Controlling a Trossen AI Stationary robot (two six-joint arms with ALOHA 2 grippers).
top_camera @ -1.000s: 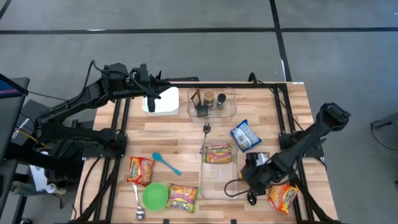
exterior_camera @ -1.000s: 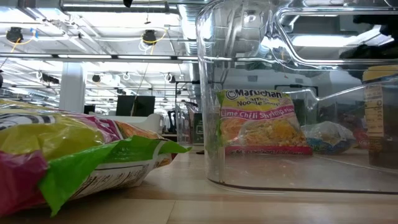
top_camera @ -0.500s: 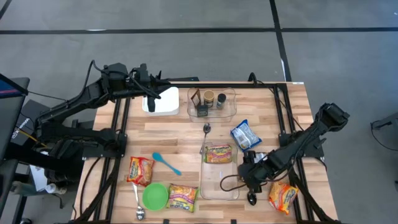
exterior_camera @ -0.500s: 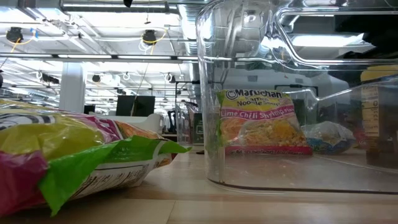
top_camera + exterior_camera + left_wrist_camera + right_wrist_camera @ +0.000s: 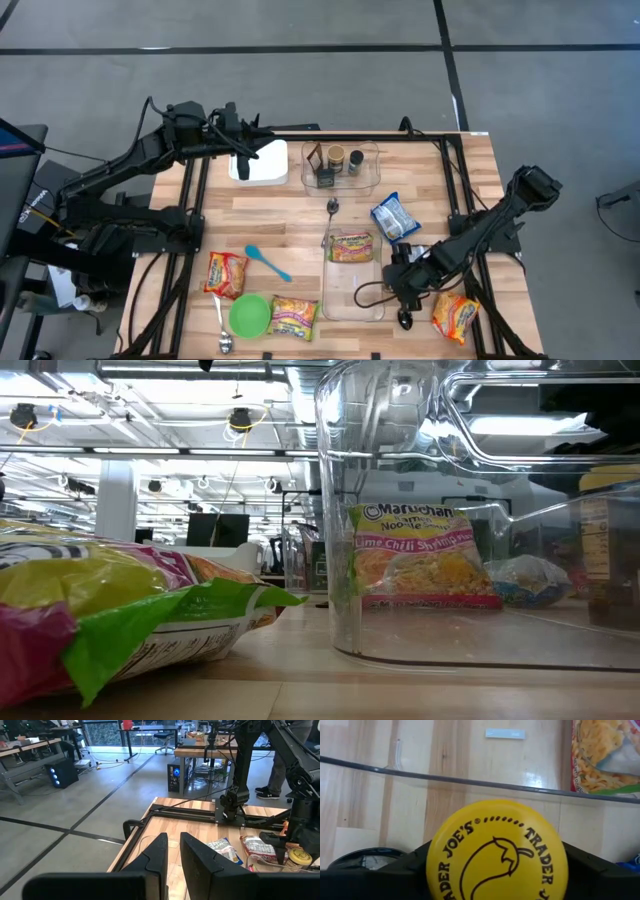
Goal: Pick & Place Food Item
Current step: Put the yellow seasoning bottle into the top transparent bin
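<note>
High view: four ramen packets [image 5: 351, 247], two clear bins [image 5: 353, 291]; wooden table [image 5: 280, 216], grey floor. Right gripper [image 5: 403, 281] grasping yellow-lidded jar [image 5: 496, 851]; left gripper [image 5: 250, 146] nearly clenched.

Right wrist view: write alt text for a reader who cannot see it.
A yellow Trader Joe's lid sits between the right gripper's dark fingers. Beyond it, a clear bin's rim crosses the wooden table, with a ramen packet lying in the bin.
</note>
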